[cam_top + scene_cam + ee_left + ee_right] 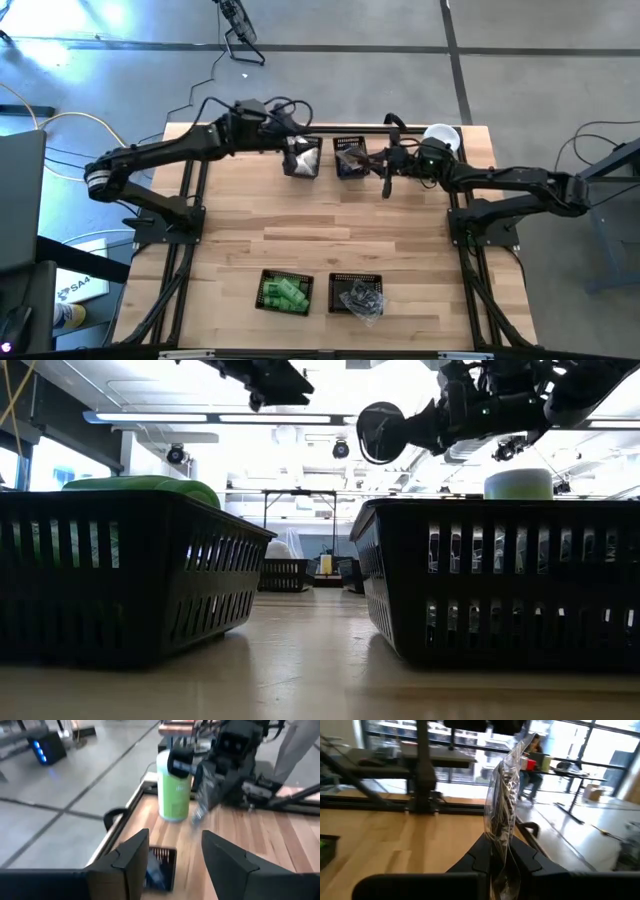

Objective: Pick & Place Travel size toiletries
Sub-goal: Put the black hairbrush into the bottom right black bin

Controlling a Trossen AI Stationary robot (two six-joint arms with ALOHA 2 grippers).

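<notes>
My right gripper (502, 847) (385, 168) is shut on a clear-wrapped packet (502, 810) with dark pieces inside, above the table just right of the far right basket (350, 158). The left wrist view shows that packet (200, 812) sticking out below the right fingers. My left gripper (175, 842) (300, 150) hovers open over the far left basket (303, 158), which holds white packets. The far right basket (160, 867) shows a blue piece inside. Green bottles (285, 292) fill the near left basket. Dark and clear-wrapped bits (360, 298) lie in the near right basket. My right gripper pinches the clear packet between its two fingers at one end (501, 855). The packet's length runs on past the fingertips, along the fingers. It is lifted clear of the table, and its free end (196, 820) points slanting down.
A tall pale-green cylinder with a white lid (440, 135) (175, 790) stands at the far right corner, close behind the right gripper. Bare wood (320, 230) lies between the far and near basket pairs. In the low view the near baskets (500, 580) fill the foreground.
</notes>
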